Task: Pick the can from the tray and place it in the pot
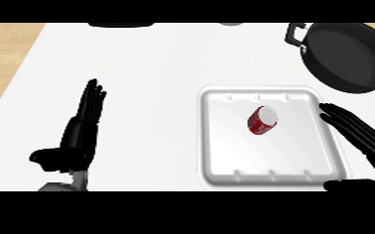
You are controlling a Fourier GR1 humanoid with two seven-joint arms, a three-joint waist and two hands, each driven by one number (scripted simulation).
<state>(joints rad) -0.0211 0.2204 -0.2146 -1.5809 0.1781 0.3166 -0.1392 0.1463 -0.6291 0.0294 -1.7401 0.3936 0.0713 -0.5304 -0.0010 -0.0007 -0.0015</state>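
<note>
A red can (262, 120) with a silver top stands upright in the middle of the white tray (219, 168). The black pot (344, 54) sits at the far right, beyond the tray, one handle toward the left. My right hand (354, 129) is open at the tray's right rim, fingers straight, apart from the can; its thumb shows at the lower right corner. My left hand (79, 131) rests open on the left, fingers pointing up, far from the tray.
The white counter (147, 59) has a wooden strip (18, 44) along its far left. A dark object (121, 25) and a grey one (231, 24) peek in at the far edge.
</note>
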